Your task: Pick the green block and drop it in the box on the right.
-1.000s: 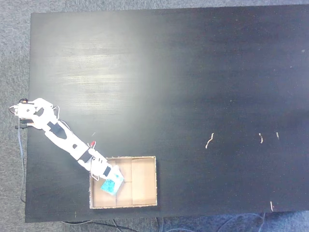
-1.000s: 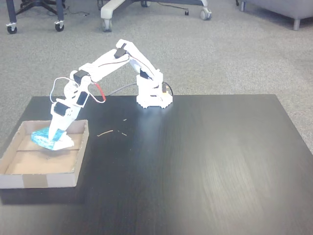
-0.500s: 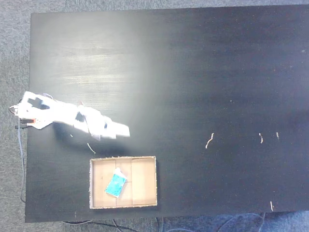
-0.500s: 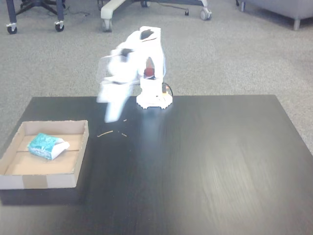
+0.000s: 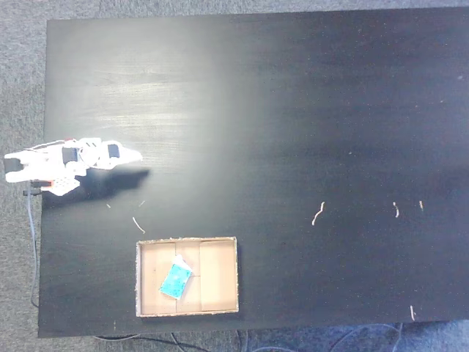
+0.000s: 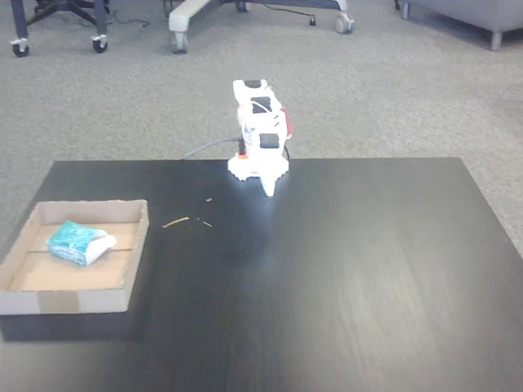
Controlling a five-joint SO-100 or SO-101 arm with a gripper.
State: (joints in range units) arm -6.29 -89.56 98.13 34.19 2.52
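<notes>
Lay tilted inside the box (image 6: 131,269) at nine o'clock on the counter (image 6: 343,278): green block (image 6: 72,242). Sat folded at twelve o'clock: arm (image 6: 260,131), pincer (image 6: 267,188) pointing outward and a little down.

Matt tan cardboard box (image 6: 135,245), speckled green block (image 6: 72,242), glossy dark wood-grain table (image 6: 343,278).

One green block (image 5: 176,280) (image 6: 75,242), lying inside one box (image 5: 220,275) (image 6: 73,300); one white arm (image 5: 66,161) (image 6: 260,131) with one gripper (image 5: 134,155) (image 6: 267,189); one black table (image 5: 293,110) (image 6: 343,278); about six pale scraps (image 5: 317,213) scattered over the tabletop in the top-down fixed view; three scraps (image 6: 175,221) distinguishable near the box in the lower fixed view.
</notes>
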